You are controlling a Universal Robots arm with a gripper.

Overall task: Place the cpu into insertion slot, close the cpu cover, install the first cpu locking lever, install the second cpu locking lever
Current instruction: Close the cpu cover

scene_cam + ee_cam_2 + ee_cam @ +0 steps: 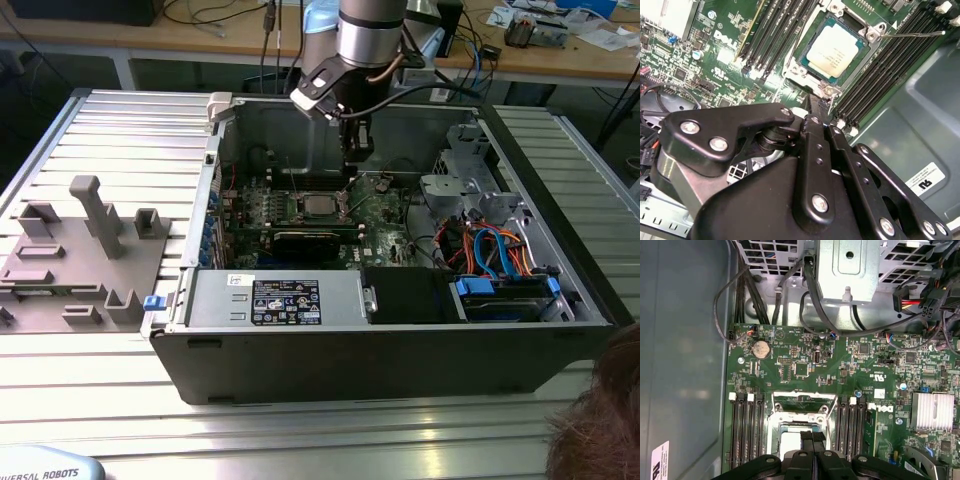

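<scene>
Open computer case (pixel 380 340) on a slatted surface (pixel 100 400). The cpu (pixel 834 50) lies in its socket near the middle of the green board (pixel 732 17). The claw (pixel 816 111) hangs just beside the socket's edge, fingers pressed together, nothing seen between them. The work seems to be at the cover (pixel 802 395) and levers, which likely calls for slow, straight pressure, clear of the memory slots (pixel 775 30). One thin lever (pixel 912 34) sticks out sideways. Whether the cover lies flat is unclear, and in the first wrist view the claw hides the socket's near edge.
</scene>
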